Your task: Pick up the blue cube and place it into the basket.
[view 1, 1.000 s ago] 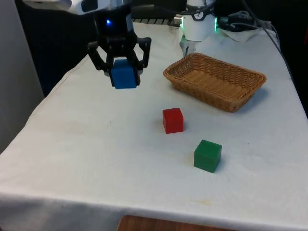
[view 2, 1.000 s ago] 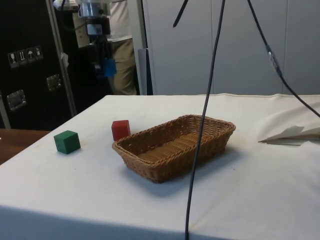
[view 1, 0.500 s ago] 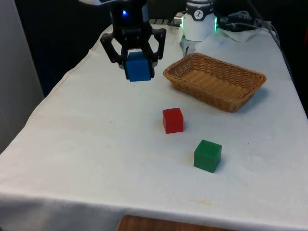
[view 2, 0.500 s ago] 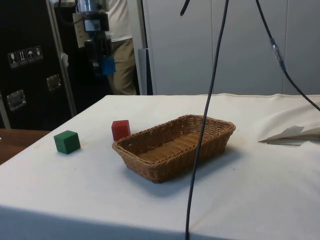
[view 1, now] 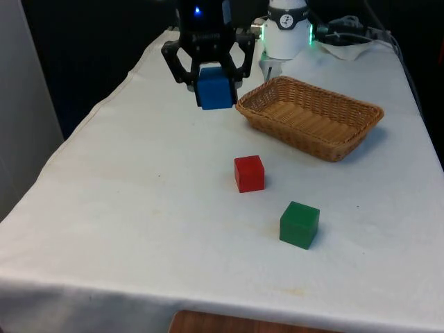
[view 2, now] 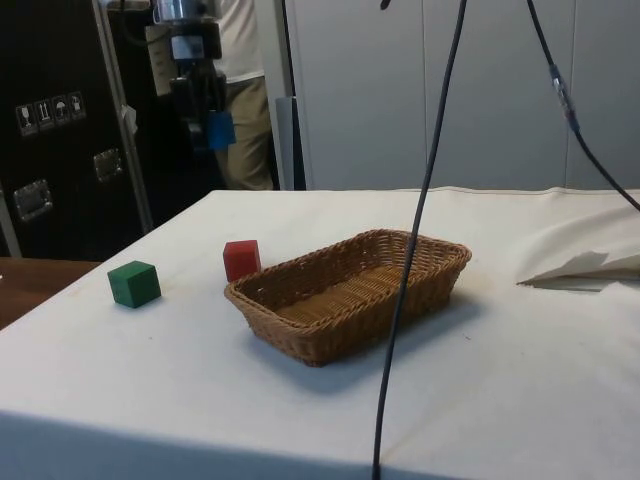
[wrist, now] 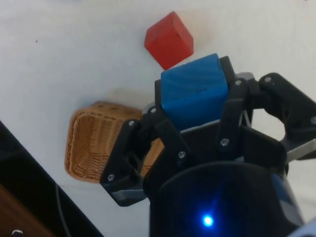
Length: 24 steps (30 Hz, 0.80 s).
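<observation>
My gripper (view 1: 211,87) is shut on the blue cube (view 1: 214,90), holding it in the air well above the cloth. It hangs well away from the wicker basket, to its left in the front view, short of the rim. In the side view the blue cube (view 2: 221,130) and gripper (view 2: 213,128) are high above the table, behind the red cube. In the wrist view the blue cube (wrist: 194,91) sits clamped between the black fingers (wrist: 231,109), with the basket (wrist: 98,143) and red cube (wrist: 169,39) below.
A red cube (view 1: 249,173) and a green cube (view 1: 299,224) rest on the white cloth in front of the basket. A person (view 2: 245,90) stands behind the table in the side view. Black cables (view 2: 420,230) hang in front of the side camera.
The gripper has carried the blue cube steadily toward the front view's right and farther back, from over the table's left part to a spot still well away from the basket. It stays shut on the cube.
</observation>
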Each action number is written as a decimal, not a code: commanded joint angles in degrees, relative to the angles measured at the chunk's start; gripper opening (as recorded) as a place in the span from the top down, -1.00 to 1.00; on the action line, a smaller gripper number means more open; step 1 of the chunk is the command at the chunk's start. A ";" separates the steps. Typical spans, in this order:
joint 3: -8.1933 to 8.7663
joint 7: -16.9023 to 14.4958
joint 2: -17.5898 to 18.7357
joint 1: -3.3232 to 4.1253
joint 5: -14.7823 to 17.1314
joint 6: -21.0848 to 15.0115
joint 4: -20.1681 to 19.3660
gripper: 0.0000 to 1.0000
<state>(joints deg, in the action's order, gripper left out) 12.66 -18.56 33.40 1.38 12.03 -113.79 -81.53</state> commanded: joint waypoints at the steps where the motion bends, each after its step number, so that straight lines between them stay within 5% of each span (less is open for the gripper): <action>1: 0.29 0.34 -1.43 0.52 -0.40 -1.38 -2.01 0.99; 6: 0.23 0.97 -3.32 1.20 -0.69 -1.49 -4.35 0.99; 7: -0.06 0.57 -2.01 0.74 -0.23 -0.11 -2.52 0.99; 9: 0.17 1.32 -4.24 1.60 -0.86 -1.72 -5.61 0.99; 15: -0.11 2.12 -6.07 2.23 -1.38 -2.81 -8.37 0.99; 16: -0.34 1.66 -5.10 1.78 -0.97 -1.43 -6.93 0.99; 18: -0.23 2.52 -7.05 2.58 -1.60 -3.55 -9.85 0.99; 24: -0.86 3.50 -9.40 3.09 -2.29 -5.44 -13.58 0.99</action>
<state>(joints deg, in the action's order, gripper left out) 11.69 -15.70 24.87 4.01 10.26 -117.74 -93.85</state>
